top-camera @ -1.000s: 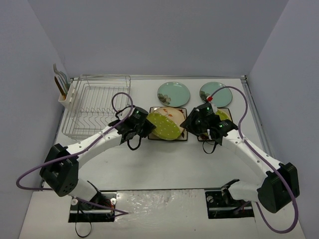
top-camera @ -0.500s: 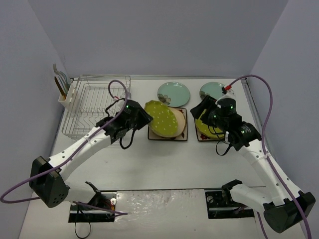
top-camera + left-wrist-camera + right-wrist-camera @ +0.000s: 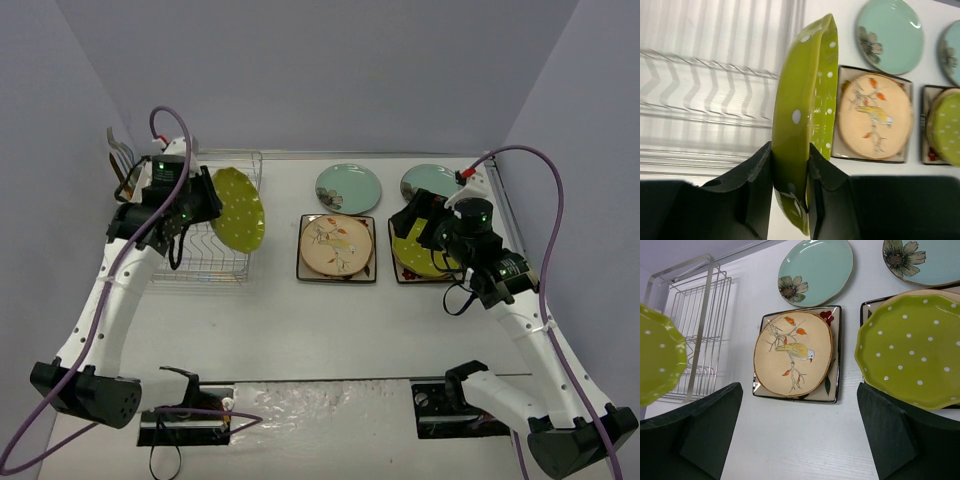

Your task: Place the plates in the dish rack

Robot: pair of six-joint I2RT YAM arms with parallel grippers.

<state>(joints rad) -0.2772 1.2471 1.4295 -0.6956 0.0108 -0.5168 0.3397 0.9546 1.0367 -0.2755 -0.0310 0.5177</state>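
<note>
- Carrying one green plate [image 3: 805,100], the left gripper [image 3: 790,155] clamps its rim above the rack [image 3: 190,215]; none loaded yet.
- Right gripper [image 3: 799,395] gapes; other plates [image 3: 348,187] wait.

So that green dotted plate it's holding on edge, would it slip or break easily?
Probably stiff: the green plate holds its shape though pinched only at the rim by the left fingers. Its smooth glaze looks slippery, so it might swing or slide. Likely breakable if knocked against the wire rack.

White table [image 3: 300,320] — pale utensils [image 3: 120,152] at its far-left corner
</note>
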